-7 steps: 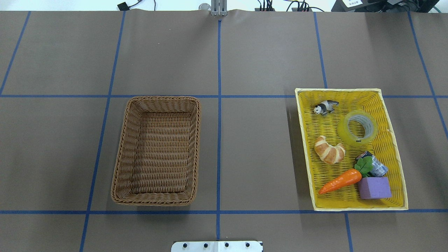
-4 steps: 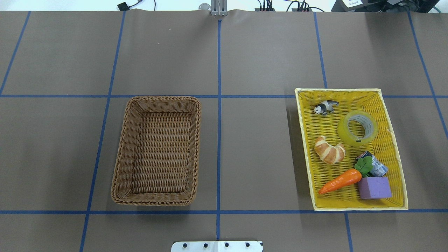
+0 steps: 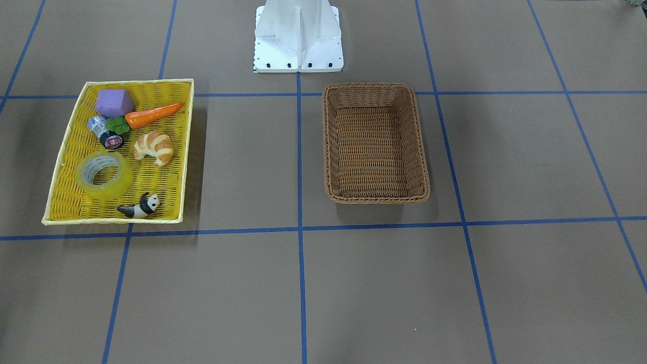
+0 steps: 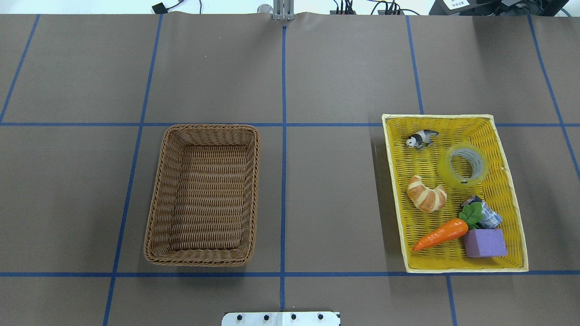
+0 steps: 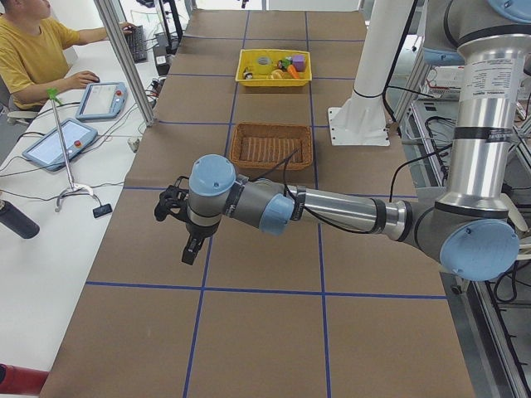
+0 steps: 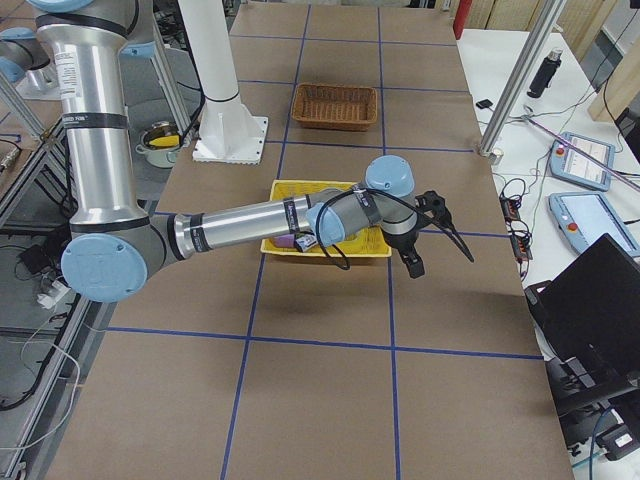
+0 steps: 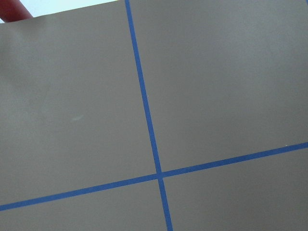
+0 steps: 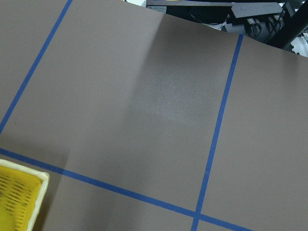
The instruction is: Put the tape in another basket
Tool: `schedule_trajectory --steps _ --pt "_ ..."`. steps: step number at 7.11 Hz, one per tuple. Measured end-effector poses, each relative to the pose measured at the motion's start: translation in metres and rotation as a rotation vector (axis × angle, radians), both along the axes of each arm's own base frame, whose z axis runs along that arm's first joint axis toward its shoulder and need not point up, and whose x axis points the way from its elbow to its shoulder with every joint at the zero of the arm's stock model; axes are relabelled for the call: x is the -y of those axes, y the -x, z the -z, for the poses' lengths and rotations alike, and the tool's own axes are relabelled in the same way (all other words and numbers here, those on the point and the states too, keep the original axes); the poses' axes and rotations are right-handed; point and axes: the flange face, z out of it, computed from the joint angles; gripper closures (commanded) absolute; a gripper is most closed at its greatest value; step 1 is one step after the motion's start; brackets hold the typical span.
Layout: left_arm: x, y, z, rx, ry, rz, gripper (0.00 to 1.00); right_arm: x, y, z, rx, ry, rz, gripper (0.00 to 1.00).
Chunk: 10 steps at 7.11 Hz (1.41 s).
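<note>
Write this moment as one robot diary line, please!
tape: lying in yellow tray | basket: no tape inside | left arm: far from tape | right arm: near tray, not touching tape

Silver arms [image 5: 340,207], blue joint caps [image 5: 212,174], black fingers [image 5: 190,247]

Tape [image 4: 454,180] flat in yellow tray [image 4: 453,270]; basket [image 4: 164,194] well apart.

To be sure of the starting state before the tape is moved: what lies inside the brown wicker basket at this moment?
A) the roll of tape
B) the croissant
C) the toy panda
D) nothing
D: the brown basket shows only its bare woven bottom, while the tape, the croissant and the panda all lie in the yellow tray.
</note>
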Motion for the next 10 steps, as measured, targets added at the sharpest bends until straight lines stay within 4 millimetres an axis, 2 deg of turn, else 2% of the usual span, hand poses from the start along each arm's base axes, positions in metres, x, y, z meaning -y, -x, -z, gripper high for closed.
schedule_trajectory --steps 2,4,6,8,10 --pt "-0.001 -0.011 0.011 -0.004 -0.072 -0.007 0.01 -0.007 0.068 0.024 0.045 0.005 0.045 0.0" --pt "-0.004 -0.047 -0.001 -0.019 -0.062 -0.049 0.01 -0.024 0.132 0.046 0.051 0.095 -0.022 0.0" --pt "-0.005 -0.071 -0.02 -0.039 -0.03 -0.059 0.01 -0.04 0.185 0.051 0.03 0.153 -0.068 0.04" --pt "-0.004 -0.085 -0.038 -0.06 -0.042 -0.056 0.01 -0.051 0.212 0.048 0.008 0.16 -0.057 0.13" --pt "-0.004 -0.091 -0.043 -0.065 -0.049 -0.061 0.01 -0.053 0.22 0.037 -0.027 0.122 0.001 0.18"
